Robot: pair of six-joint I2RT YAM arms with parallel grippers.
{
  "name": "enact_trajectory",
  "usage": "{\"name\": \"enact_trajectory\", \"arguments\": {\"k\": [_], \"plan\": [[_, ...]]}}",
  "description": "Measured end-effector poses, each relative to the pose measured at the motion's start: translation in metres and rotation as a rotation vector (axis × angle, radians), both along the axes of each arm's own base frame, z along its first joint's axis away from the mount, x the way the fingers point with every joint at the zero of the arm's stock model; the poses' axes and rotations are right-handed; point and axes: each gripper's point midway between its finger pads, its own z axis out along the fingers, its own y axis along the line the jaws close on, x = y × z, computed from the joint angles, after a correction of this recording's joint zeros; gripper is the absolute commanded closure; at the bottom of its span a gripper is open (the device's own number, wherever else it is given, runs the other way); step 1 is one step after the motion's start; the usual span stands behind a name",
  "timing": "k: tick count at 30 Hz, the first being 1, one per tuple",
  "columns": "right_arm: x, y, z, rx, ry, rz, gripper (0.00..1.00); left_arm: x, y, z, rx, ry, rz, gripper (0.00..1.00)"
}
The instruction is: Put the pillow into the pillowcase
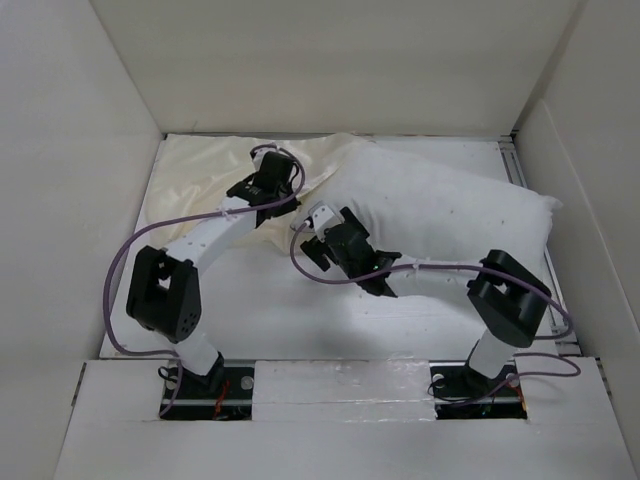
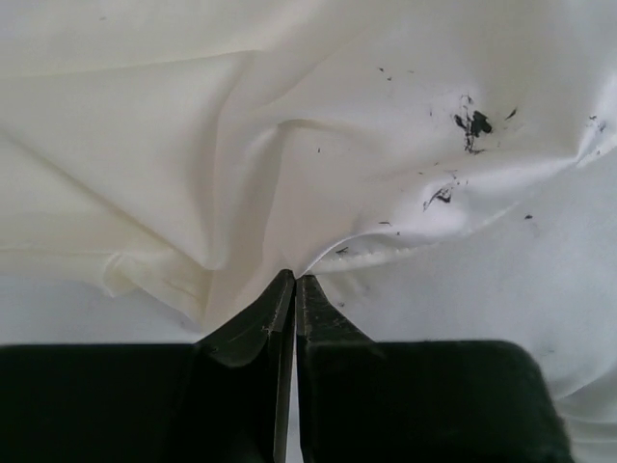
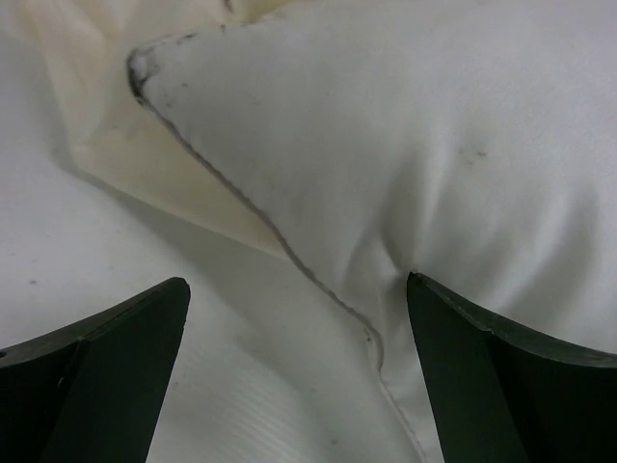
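- Overhead, the pillow [image 1: 450, 215] lies with its long axis running left to right across the far half of the table [image 1: 290, 310]. One pointed corner reaches the right edge, and its left end rests against the pillowcase [image 1: 200, 165], which is spread cream and wrinkled in the far left corner. The left gripper [image 1: 270, 195] sits at the pillowcase's near edge, and the right gripper [image 1: 330, 232] sits at the pillow's near-left side.
- At the left wrist, the left gripper [image 2: 292, 285] has its fingers pressed together, seemingly pinching a fold of the pillowcase [image 2: 174, 145], whose creases converge there. Dark marks [image 2: 472, 123] speckle the cloth.
- At the right wrist, the right gripper [image 3: 297, 282] is spread wide around the pillow's seam. The pillow [image 3: 434, 145] is plump and white, its grey-smudged corner pointing up-left over the pillowcase [image 3: 106, 125].
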Motion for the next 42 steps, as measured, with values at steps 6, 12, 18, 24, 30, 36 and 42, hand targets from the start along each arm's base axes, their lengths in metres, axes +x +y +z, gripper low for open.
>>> {"name": "enact_trajectory", "arguments": {"k": [6,12,18,24,30,36,42], "plan": [[0.028,0.005,-0.008,-0.031,-0.095,-0.089,0.19,-0.025,0.009,0.002,-0.016,0.003,-0.015,1.0],[0.049,-0.002,-0.007,-0.026,-0.196,-0.229,1.0,-0.031,0.009,0.013,-0.04,-0.027,-0.024,1.0],[0.056,-0.004,0.012,0.054,-0.237,-0.27,1.0,-0.045,0.012,0.007,-0.05,-0.013,-0.042,1.0],[0.066,-0.007,0.026,0.1,-0.242,-0.301,1.0,-0.059,0.013,-0.001,-0.065,0.005,-0.063,1.0],[0.077,-0.004,0.043,0.153,-0.247,-0.32,1.0,-0.064,0.01,0.005,-0.09,-0.004,-0.083,0.84],[0.075,0.001,0.027,0.175,-0.174,-0.244,1.0,-0.059,-0.009,0.013,-0.19,-0.041,-0.119,0.14],[0.073,0.001,0.036,0.21,-0.143,-0.194,1.0,-0.061,-0.01,-0.019,-0.232,0.003,-0.058,0.0]]}}
